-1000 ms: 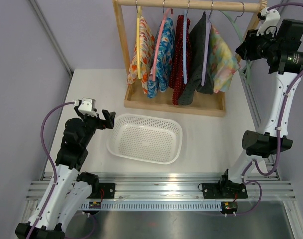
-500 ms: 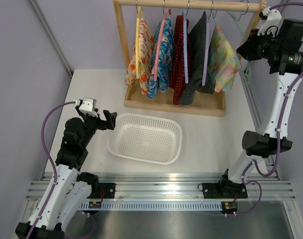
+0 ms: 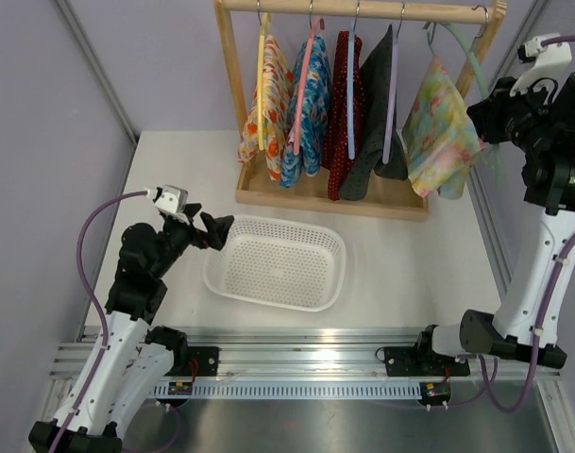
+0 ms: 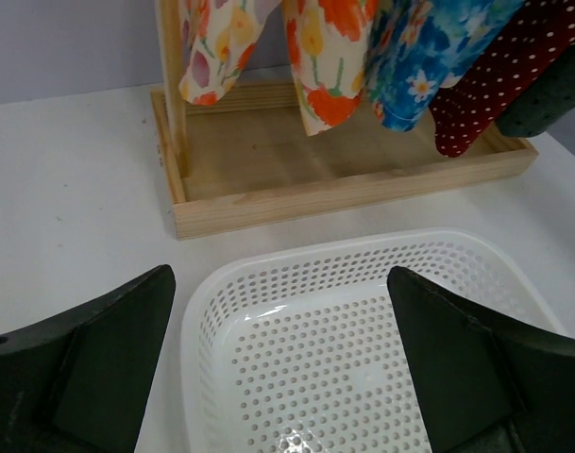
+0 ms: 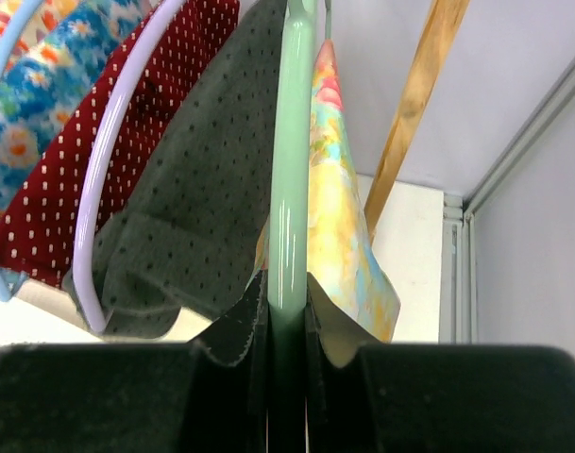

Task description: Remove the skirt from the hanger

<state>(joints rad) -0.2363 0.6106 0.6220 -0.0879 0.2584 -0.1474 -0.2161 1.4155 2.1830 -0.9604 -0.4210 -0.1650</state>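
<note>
The pastel yellow floral skirt (image 3: 441,132) hangs on a pale green hanger (image 3: 468,55), the rightmost one on the wooden rail (image 3: 353,9). My right gripper (image 3: 495,106) is at the hanger's right arm, high beside the rack's right post. In the right wrist view the green hanger (image 5: 290,170) runs straight between the jaws, and my right gripper (image 5: 289,302) is shut on it, with the skirt (image 5: 342,226) draped just right of the bar. My left gripper (image 3: 213,231) is open at the basket's left end, and the left wrist view shows it (image 4: 282,368) holding nothing.
A white perforated basket (image 3: 278,225) sits in the table's middle, its rim (image 4: 296,257) below my left fingers. Several other garments (image 3: 315,104) hang on coloured hangers left of the skirt. The rack's wooden base (image 3: 334,193) stands behind the basket. A metal frame post (image 3: 485,208) runs along the right.
My right gripper has shut on the green hanger and drawn it to the right along the rail, so the skirt now hangs apart from the dark garment. The left gripper tipped slightly toward the basket.
</note>
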